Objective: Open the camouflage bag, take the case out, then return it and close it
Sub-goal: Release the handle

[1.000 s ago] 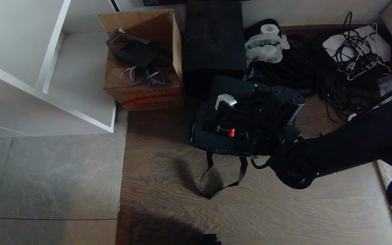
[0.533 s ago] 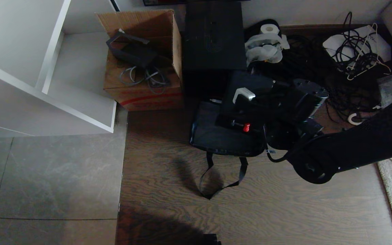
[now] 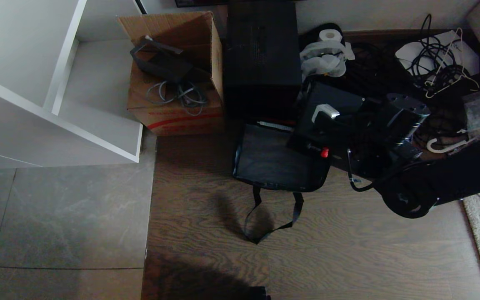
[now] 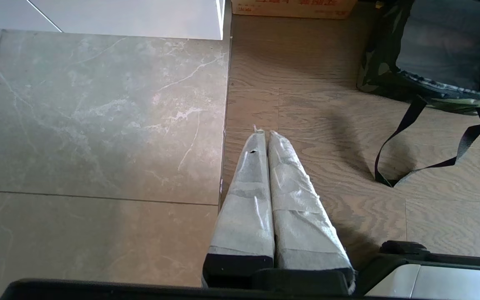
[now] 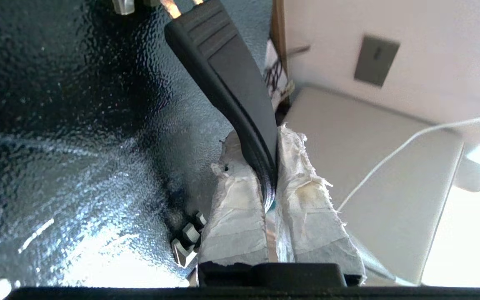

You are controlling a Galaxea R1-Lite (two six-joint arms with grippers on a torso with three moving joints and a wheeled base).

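The camouflage bag (image 3: pixel 279 160) lies open on the wood floor, cavity bare. Just right of it hangs the case (image 3: pixel 327 125), tilted, long axis running from near-left toward the far wall, red latch (image 3: pixel 324 153) facing the bag. The right gripper (image 5: pixel 270 166) pinches the case's handle (image 5: pixel 227 79); a firm grip and level carry seem wise. The left gripper (image 4: pixel 263 135) sits closed, empty.
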